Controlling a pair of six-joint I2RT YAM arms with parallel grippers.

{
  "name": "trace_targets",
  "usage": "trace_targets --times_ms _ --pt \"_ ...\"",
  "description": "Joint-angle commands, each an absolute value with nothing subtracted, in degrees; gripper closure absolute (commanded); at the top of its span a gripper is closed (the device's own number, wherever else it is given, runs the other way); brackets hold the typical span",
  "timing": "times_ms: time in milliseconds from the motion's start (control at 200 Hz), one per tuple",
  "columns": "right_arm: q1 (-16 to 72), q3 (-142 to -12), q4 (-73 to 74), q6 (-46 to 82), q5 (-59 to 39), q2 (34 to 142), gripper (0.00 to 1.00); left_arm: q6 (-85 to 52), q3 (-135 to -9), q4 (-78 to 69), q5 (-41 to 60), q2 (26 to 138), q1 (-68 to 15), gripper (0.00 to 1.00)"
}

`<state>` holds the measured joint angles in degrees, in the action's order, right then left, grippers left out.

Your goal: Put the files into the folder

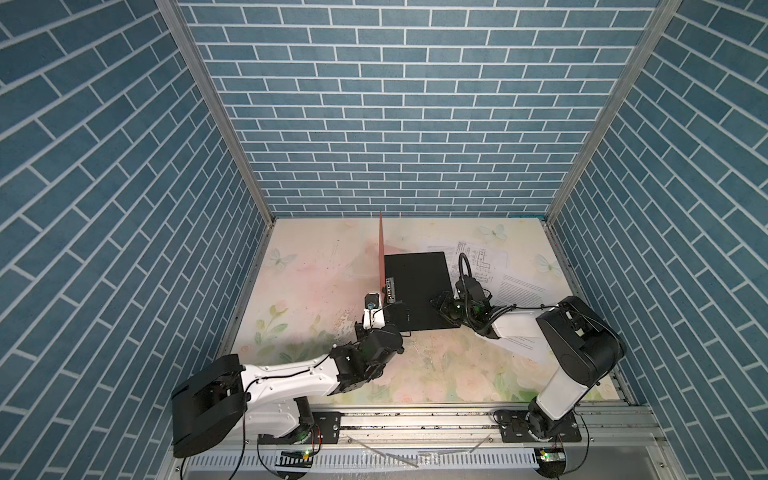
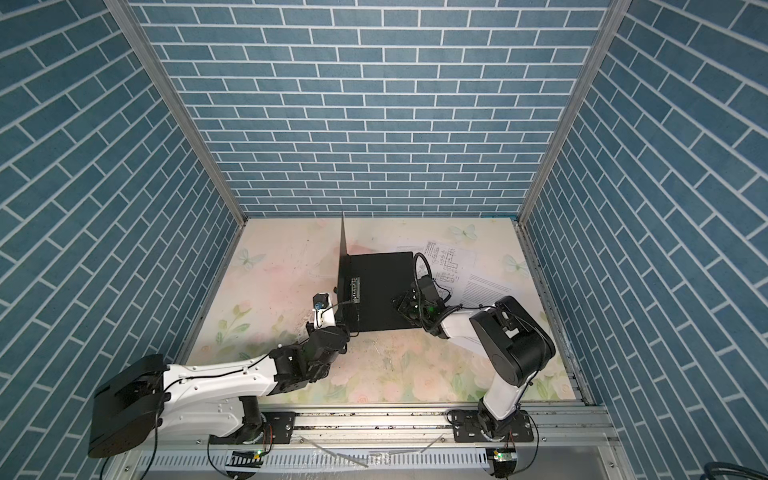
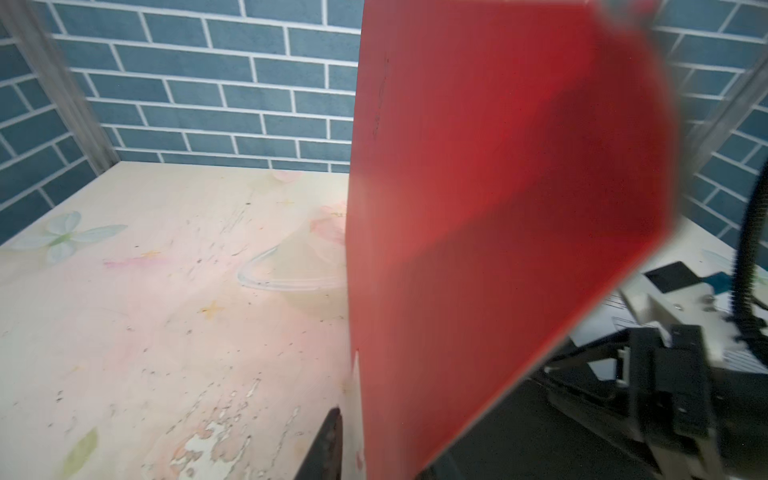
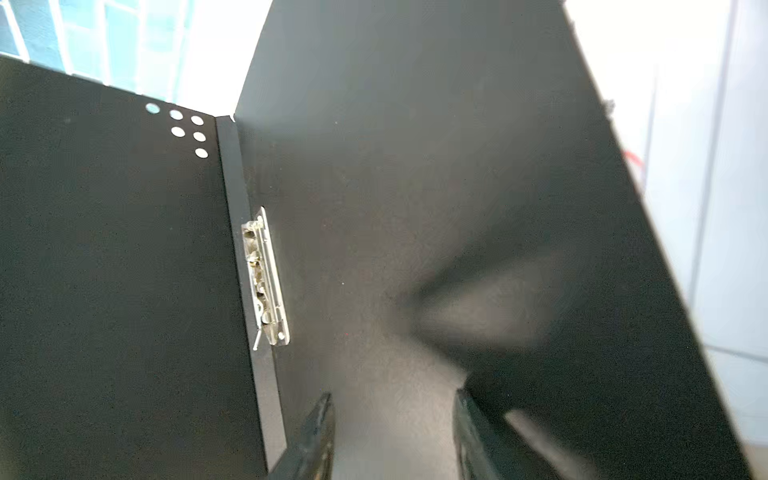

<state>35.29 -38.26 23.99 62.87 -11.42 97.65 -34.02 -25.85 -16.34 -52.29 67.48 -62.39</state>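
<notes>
The folder lies open mid-table in both top views. One cover lies flat, black side up (image 1: 415, 286) (image 2: 378, 286). The other cover stands upright, red outside (image 1: 380, 257) (image 3: 478, 208), and looks blurred in the left wrist view. A metal clip (image 4: 266, 278) sits by the spine. My left gripper (image 1: 382, 293) is at the upright cover's near edge. One of its fingers (image 3: 330, 432) shows, a small gap off the red face; the other is hidden behind the cover. My right gripper (image 1: 436, 305) (image 4: 395, 399) hovers open over the flat cover, holding nothing. The files (image 1: 486, 257) (image 2: 486, 289) lie right of the folder.
One more sheet (image 1: 523, 343) lies partly under the right arm. A pale printed design shows on the floral tabletop left of the upright cover. Blue brick walls close in the back and both sides. A metal rail (image 1: 415, 419) runs along the front.
</notes>
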Motion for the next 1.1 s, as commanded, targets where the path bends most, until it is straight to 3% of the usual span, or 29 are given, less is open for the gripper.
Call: trace_targets --times_ms 0,95,270,325,425,525,780,945,1090 --pt "35.42 -37.24 12.57 60.73 -8.31 98.92 0.54 -41.86 -23.51 -10.88 -55.08 63.60 -60.44 0.58" --pt "35.43 -37.19 12.30 60.72 -8.60 99.47 0.54 -45.11 -21.90 -7.05 -55.66 60.36 -58.63 0.45" --pt "35.42 -37.22 12.35 60.64 -8.88 99.41 0.55 -57.81 -17.94 1.76 -57.08 53.51 -55.43 0.07" --pt "35.43 -37.33 12.30 60.64 -8.96 99.33 0.55 -63.44 -15.73 4.58 -58.21 50.67 -55.22 0.01" --pt "35.42 -37.85 11.71 60.25 -9.29 99.62 0.55 -71.03 -11.69 8.51 -58.77 44.57 -55.11 0.00" --pt "35.45 -38.64 11.35 59.81 -9.96 100.40 0.55 -80.91 -11.84 22.34 -59.61 38.75 -55.02 0.00" --pt "35.43 -40.35 10.81 59.33 -10.90 101.84 0.55 -82.13 -18.65 39.86 -59.49 31.99 -55.07 0.00" --pt "35.42 -41.96 9.39 58.28 -10.92 101.87 0.55 -72.94 -20.73 30.92 -52.73 38.16 -52.35 0.00" --pt "35.46 -42.45 9.34 57.57 -11.03 101.19 0.54 -56.62 -20.81 11.24 -31.60 45.34 -39.34 0.00"
